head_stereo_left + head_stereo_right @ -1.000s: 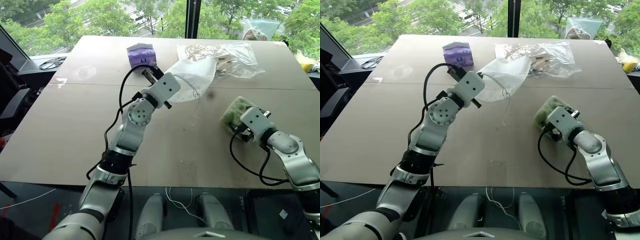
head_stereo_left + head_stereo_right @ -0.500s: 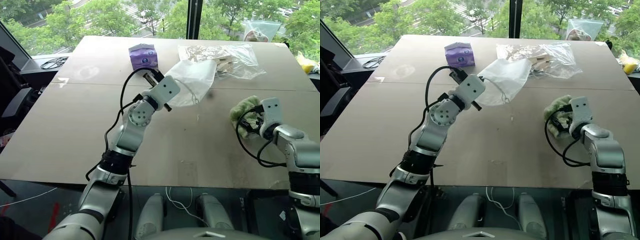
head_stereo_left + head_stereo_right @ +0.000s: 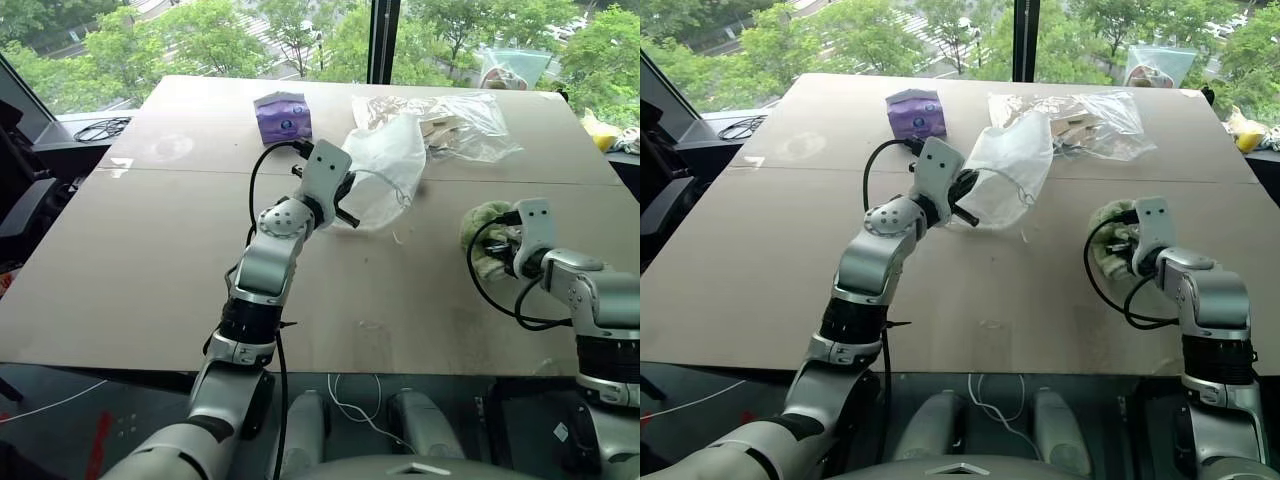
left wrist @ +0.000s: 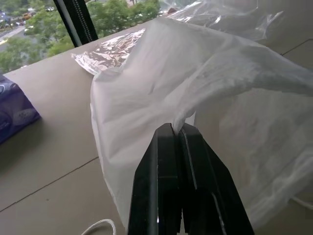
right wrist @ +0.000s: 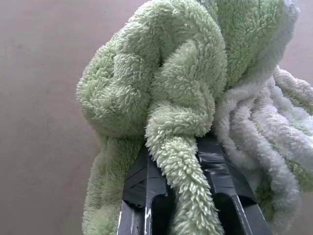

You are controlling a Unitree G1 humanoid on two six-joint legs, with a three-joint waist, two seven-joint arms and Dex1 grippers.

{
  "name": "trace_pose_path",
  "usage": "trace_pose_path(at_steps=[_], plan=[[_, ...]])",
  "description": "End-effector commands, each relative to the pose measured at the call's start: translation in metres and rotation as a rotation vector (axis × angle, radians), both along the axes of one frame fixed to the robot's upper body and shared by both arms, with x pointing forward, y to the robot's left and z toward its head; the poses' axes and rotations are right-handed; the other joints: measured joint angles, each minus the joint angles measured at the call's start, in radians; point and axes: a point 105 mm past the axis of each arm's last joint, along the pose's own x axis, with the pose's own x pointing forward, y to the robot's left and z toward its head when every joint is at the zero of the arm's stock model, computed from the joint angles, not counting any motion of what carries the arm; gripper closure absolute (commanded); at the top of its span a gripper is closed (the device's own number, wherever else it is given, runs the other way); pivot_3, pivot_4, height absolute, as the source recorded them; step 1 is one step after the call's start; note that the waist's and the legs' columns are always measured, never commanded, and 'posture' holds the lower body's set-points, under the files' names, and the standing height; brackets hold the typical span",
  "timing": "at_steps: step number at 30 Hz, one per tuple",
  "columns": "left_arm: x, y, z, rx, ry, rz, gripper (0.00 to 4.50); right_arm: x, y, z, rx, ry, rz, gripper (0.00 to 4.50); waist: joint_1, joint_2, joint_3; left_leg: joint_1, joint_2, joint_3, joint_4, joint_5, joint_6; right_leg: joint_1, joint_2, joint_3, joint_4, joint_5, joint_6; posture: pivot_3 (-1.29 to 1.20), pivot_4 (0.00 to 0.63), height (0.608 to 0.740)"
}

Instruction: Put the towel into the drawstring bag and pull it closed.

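Nearest, on the desk's [image 3: 150, 260] right part: right gripper [image 5: 182, 147], jaws clamped on a fold of the small light green fluffy terry towel [image 3: 482, 232], bunched on the tan surface. Mid-desk: left gripper [image 4: 177, 131], jaws pinched tight on the rim of the white translucent drawstring bag [image 3: 385, 165]. Beyond: purple tissue box [image 3: 282, 115]; clear crinkly plastic bag [image 3: 460, 115] with beige pieces.

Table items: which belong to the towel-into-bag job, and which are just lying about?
Part of the job:
- towel, pinched in the right gripper
- drawstring bag, pinched by the left gripper

Lying about:
- purple tissue box
- clear plastic bag of beige pieces
- black cable off the table's far left corner
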Motion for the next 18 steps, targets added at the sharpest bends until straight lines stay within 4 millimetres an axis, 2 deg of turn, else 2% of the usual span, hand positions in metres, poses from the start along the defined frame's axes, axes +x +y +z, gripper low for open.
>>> trace_pose_path(at_steps=[1, 2, 3, 4, 6, 8, 9, 12, 15, 18], plan=[[0.003, -0.002, 0.032, -0.05, -0.065, 0.013, 4.5, -0.01, 0.016, -0.004, 0.129, 0.015, 0.119, 4.46, -0.008, 0.0, 0.0, 0.0, 0.0, 0.0, 0.0, 0.0, 0.0, 0.0, 0.0, 0.0, 0.0, 0.0, 0.0, 0.0, 0.15, 0.74], [0.004, -0.003, 0.035, -0.05, -0.077, 0.019, 4.5, -0.014, 0.023, 0.007, 0.167, -0.018, 0.175, 4.46, -0.011, 0.0, 0.0, 0.0, 0.0, 0.0, 0.0, 0.0, 0.0, 0.0, 0.0, 0.0, 0.0, 0.0, 0.0, 0.0, 0.15, 0.74], [0.004, -0.005, 0.036, -0.028, -0.085, 0.005, 4.5, -0.026, 0.03, 0.018, 0.193, -0.026, 0.269, 4.46, -0.011, 0.001, 0.001, 0.0, 0.0, 0.0, 0.0, 0.0, 0.0, 0.0, 0.0, 0.001, 0.0, 0.0, 0.0, 0.0, 0.15, 0.74], [0.003, -0.007, 0.036, 0.005, -0.097, -0.01, 4.5, -0.041, 0.038, 0.028, 0.185, -0.031, 0.375, 4.46, -0.012, 0.003, 0.002, -0.001, 0.0, 0.0, -0.001, 0.0, 0.0, 0.0, 0.0, 0.0, 0.0, 0.001, 0.002, 0.0, 0.15, 0.74], [0.0, -0.013, 0.032, 0.055, -0.089, -0.067, 4.5, -0.085, 0.06, 0.049, 0.187, 0.007, 0.625, 4.46, -0.012, 0.01, 0.006, -0.004, 0.0, 0.0, -0.003, 0.0, 0.0, -0.003, 0.0, 0.001, -0.001, 0.002, 0.003, 0.0, 0.15, 0.74], [-0.002, -0.018, 0.029, 0.077, -0.097, -0.114, 4.5, -0.11, 0.077, 0.058, 0.187, 0.033, 0.758, 4.46, -0.021, 0.012, 0.007, -0.008, -0.001, 0.0, -0.004, 0.0, 0.0, -0.008, -0.001, 0.001, -0.001, 0.002, 0.003, 0.0, 0.15, 0.74], [-0.002, -0.02, 0.028, 0.067, -0.086, -0.136, 4.5, -0.113, 0.084, 0.059, 0.179, 0.03, 0.779, 4.46, -0.021, 0.012, 0.007, -0.009, 0.0, -0.001, -0.004, 0.0, 0.0, -0.009, 0.001, 0.001, -0.001, 0.002, 0.003, 0.0, 0.15, 0.74], [-0.004, -0.028, 0.028, 0.014, -0.045, -0.178, 4.5, -0.097, 0.102, 0.059, 0.167, -0.04, 0.714, 4.46, -0.017, 0.01, 0.008, -0.01, 0.0, -0.001, -0.004, 0.0, 0.0, -0.009, 0.001, 0.0, -0.001, 0.002, 0.004, 0.0, 0.15, 0.74], [-0.016, -0.04, 0.025, 0.047, -0.046, -0.301, 4.5, -0.073, 0.123, 0.063, 0.245, -0.126, 0.604, 4.46, -0.017, 0.011, 0.008, -0.011, 0.0, -0.001, 0.001, 0.0, 0.0, -0.01, 0.001, 0.0, -0.001, 0.0, 0.0, 0.0, 0.15, 0.74], [-0.027, -0.045, 0.024, 0.064, -0.041, -0.39, 4.5, -0.046, 0.121, 0.07, 0.352, -0.216, 0.408, 4.46, -0.014, 0.011, 0.008, -0.012, 0.0, -0.001, 0.001, 0.0, 0.0, -0.011, 0.001, 0.0, 0.0, 0.0, 0.0, 0.0, 0.15, 0.74]])
